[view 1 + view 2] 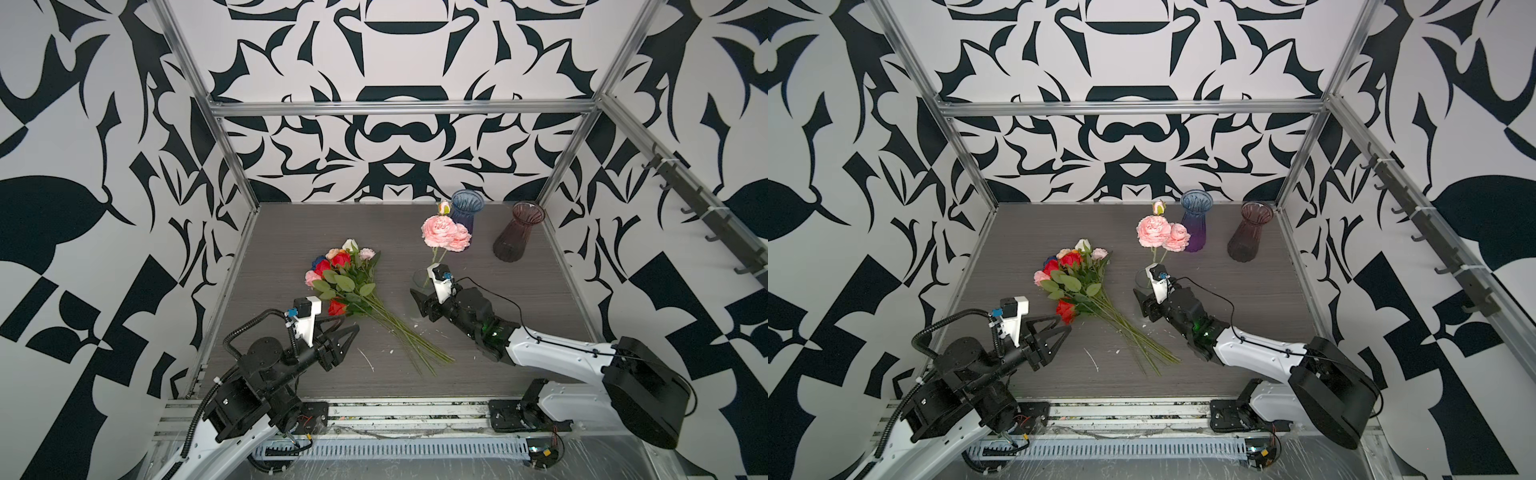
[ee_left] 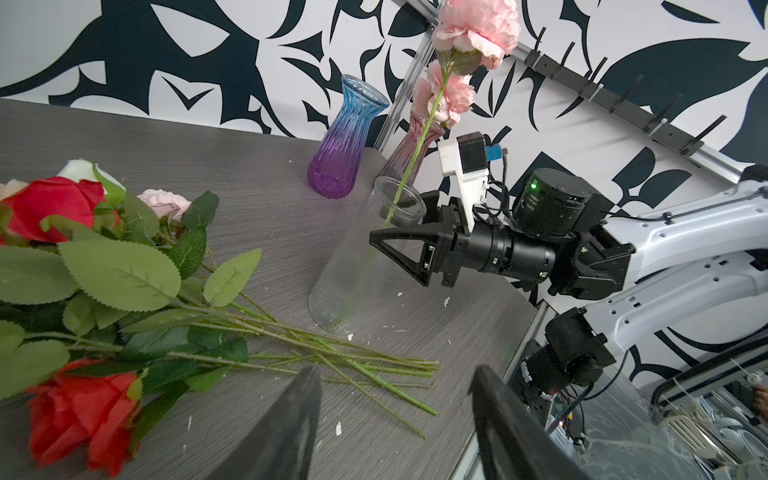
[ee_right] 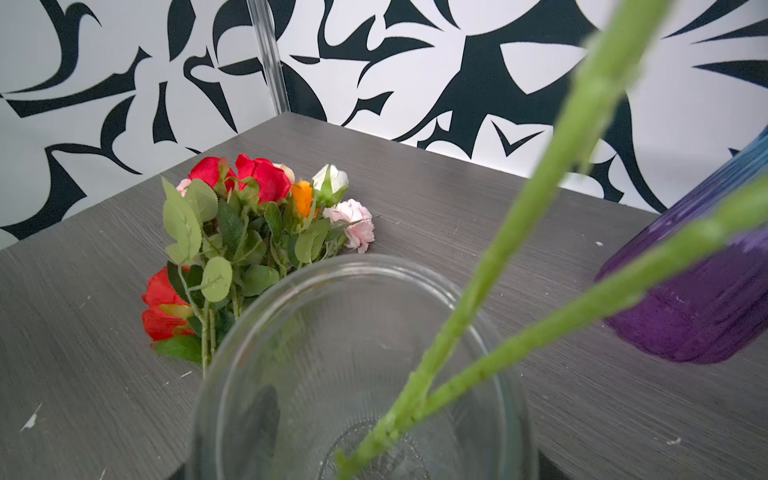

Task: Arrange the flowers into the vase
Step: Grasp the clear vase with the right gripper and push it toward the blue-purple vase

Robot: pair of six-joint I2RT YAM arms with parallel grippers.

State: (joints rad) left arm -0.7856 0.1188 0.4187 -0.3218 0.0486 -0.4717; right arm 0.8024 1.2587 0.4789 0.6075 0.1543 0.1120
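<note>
A clear glass vase (image 1: 420, 275) (image 1: 1141, 277) (image 2: 353, 286) (image 3: 332, 332) stands mid-table with a forked green stem (image 3: 478, 291) in it. The stem carries ruffled pale pink blooms (image 1: 445, 232) (image 1: 1158, 232) (image 2: 478, 25). My right gripper (image 1: 422, 291) (image 1: 1142, 293) (image 2: 380, 232) straddles the vase below its rim. One finger lies against the near wall, and a finger shows through the glass. The other flowers (image 1: 345, 282) (image 1: 1075, 282) (image 2: 104, 270) (image 3: 257, 224) lie bunched on the table to the left. My left gripper (image 1: 353, 328) (image 1: 1065, 324) (image 2: 395, 370) hovers open and empty near their stems.
A blue-to-purple vase (image 1: 466, 212) (image 1: 1196, 220) (image 2: 345, 141) (image 3: 706, 291) and a dark red vase (image 1: 517, 232) (image 1: 1250, 232) stand at the back right. Patterned walls and metal posts enclose the grey table (image 1: 291, 232). White flecks dot its front.
</note>
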